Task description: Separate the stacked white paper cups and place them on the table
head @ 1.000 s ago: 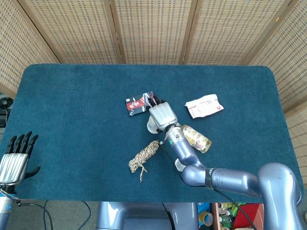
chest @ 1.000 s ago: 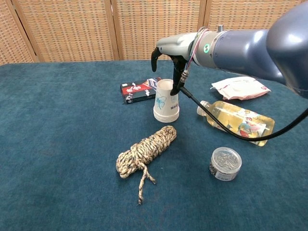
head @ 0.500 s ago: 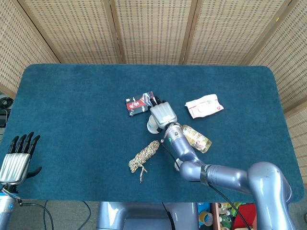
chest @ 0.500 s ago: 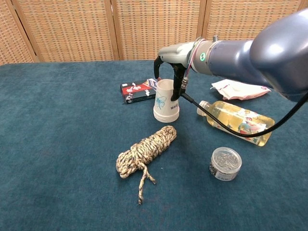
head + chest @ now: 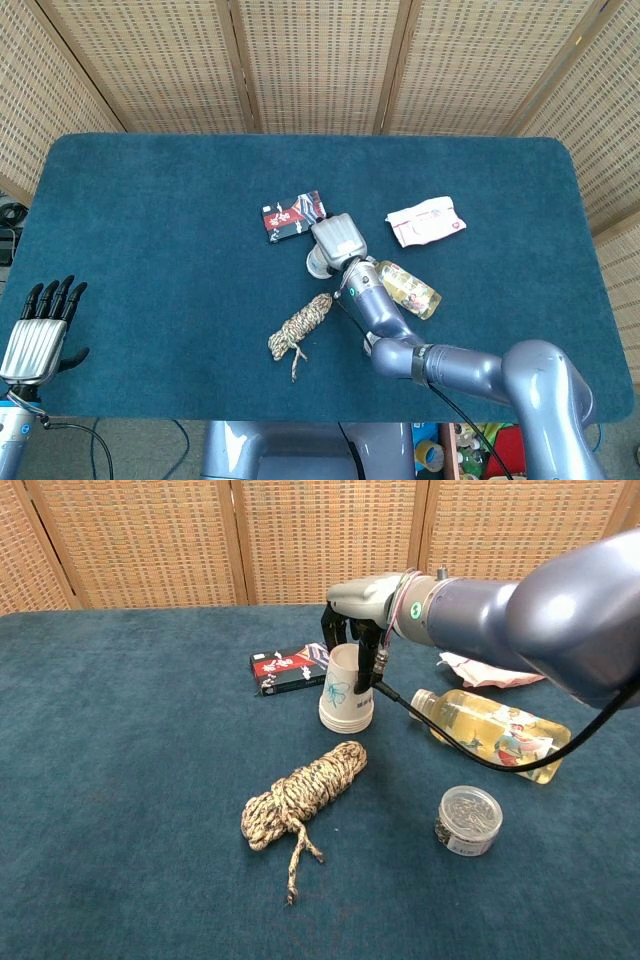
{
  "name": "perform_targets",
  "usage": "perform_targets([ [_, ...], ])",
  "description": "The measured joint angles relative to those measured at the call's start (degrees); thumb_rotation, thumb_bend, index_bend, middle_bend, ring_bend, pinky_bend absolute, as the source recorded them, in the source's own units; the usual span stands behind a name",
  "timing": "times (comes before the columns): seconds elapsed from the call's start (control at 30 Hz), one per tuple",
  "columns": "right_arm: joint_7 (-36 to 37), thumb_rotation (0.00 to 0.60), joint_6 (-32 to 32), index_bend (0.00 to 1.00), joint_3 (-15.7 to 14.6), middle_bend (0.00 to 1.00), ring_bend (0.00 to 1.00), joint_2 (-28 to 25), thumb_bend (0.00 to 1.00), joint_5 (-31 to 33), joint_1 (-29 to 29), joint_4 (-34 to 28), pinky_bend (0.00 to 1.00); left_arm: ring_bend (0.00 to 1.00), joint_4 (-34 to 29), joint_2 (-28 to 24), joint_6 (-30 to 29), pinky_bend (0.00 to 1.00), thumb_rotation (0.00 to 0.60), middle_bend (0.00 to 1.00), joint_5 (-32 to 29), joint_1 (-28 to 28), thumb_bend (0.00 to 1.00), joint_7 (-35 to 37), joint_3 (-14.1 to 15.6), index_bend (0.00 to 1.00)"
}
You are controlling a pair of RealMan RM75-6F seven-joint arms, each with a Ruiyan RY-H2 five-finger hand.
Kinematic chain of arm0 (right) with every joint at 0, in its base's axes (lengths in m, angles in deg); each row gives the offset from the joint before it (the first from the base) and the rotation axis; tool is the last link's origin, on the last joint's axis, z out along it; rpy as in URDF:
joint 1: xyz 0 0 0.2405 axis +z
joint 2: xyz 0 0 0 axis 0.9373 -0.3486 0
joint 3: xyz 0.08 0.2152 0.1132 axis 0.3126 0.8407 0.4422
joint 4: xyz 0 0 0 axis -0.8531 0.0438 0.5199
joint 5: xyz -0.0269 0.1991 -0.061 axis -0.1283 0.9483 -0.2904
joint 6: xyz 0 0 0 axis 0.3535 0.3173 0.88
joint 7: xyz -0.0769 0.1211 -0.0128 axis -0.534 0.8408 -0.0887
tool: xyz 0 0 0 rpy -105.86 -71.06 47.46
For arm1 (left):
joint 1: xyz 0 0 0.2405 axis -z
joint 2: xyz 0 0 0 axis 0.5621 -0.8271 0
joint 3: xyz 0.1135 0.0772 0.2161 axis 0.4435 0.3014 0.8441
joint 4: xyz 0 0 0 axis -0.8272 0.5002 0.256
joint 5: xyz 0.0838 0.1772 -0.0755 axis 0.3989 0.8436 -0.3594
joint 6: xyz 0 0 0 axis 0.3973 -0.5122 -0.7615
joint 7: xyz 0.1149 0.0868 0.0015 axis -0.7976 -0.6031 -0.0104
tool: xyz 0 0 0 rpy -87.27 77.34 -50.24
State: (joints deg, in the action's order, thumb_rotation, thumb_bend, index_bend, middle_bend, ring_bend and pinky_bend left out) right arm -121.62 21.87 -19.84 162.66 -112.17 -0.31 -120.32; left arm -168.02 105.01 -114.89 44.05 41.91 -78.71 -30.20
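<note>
1. Our right hand (image 5: 352, 620) sits over the top of the cups (image 5: 345, 692), its dark fingers (image 5: 362, 658) reaching down around the upper part of the stack; in the chest view they lie against its sides, but we cannot tell whether they truly grip it.
2. In the head view, our right hand (image 5: 337, 238) covers most of the cups (image 5: 317, 265), and only a bit of white rim shows at its lower left.
3. The cups stand upside down as one nested stack on the table (image 5: 120, 780), near the middle, several rims layered at the bottom.
4. Our left hand (image 5: 40, 325) hovers over the near left corner of the table (image 5: 150, 220), fingers straight, apart and holding nothing.
5. A box (image 5: 288, 668) lies just behind the cups on their left.
6. A rope (image 5: 300, 793) lies in front of the cups, apart from them.
7. A bottle (image 5: 490, 730) lies on its side to the right of the cups, with a black cable from our right arm crossing in front of its neck.
8. A jar (image 5: 468, 820) stands in front of the bottle.
9. A white packet (image 5: 427, 221) lies further back on the right.
</note>
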Motion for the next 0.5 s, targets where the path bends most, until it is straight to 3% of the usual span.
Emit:
perform_targets([
  [0.17, 2.18, 0.600, 2.27, 0.73, 0.27, 0.64, 0.54, -0.64, 0.27, -2.85, -1.14, -1.88, 0.76, 0.00, 0.08, -0.02, -0.31, 0.00, 0.600, 0.00, 0.17, -0.01, 0.19, 0.45, -0.02, 0.00],
  [0.5, 9.29, 0.600, 7.97, 0.75, 3.21, 0.65, 0.56, -6.99, 0.27, -6.06, -6.38, -12.29, 0.78, 0.00, 1.39, 0.34, -0.80, 0.00, 0.600, 0.00, 0.35, 0.03, 0.19, 2.56, -0.31, 0.00],
])
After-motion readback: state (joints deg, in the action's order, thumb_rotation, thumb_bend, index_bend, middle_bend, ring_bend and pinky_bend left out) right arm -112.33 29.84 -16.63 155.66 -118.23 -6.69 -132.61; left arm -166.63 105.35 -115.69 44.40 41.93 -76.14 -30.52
